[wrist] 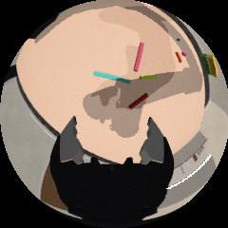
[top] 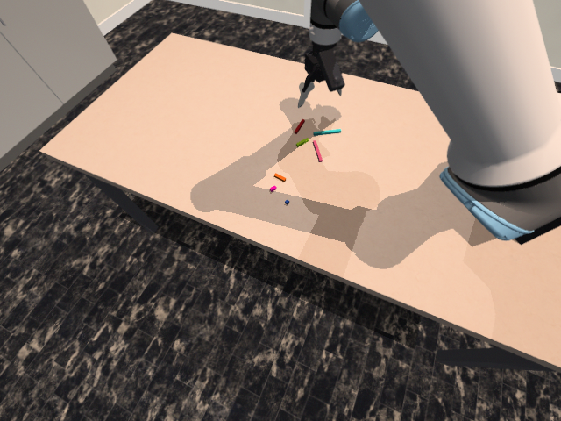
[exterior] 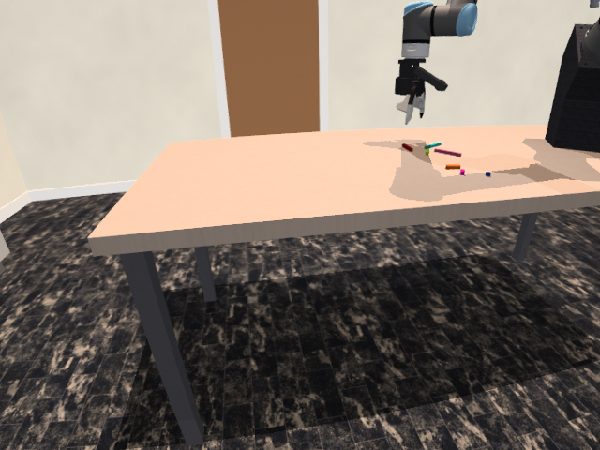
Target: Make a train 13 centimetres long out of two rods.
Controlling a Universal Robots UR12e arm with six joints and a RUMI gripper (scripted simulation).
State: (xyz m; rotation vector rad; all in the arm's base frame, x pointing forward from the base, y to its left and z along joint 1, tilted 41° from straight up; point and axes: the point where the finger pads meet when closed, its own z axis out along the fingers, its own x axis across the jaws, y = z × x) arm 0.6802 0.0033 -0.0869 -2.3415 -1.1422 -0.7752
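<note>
My gripper (top: 319,92) hangs open and empty well above the table, over its far part; it also shows in the exterior view (exterior: 412,112) and the wrist view (wrist: 113,138). Below it lies a red rod (top: 299,126) (wrist: 139,101). Near that lie a turquoise rod (top: 327,132) (wrist: 111,77), a lime rod (top: 302,142) (wrist: 148,77) and a pink rod (top: 317,151) (wrist: 139,56). An orange rod (top: 280,177) (wrist: 179,57), a magenta rod (top: 273,188) and a small blue rod (top: 287,202) lie nearer the front edge. All rods lie flat and apart.
The arm's big grey base link (top: 475,113) stands on the right of the table. A dark block (exterior: 574,87) stands at the table's right end. A white cabinet (top: 40,59) is beside the table on the left.
</note>
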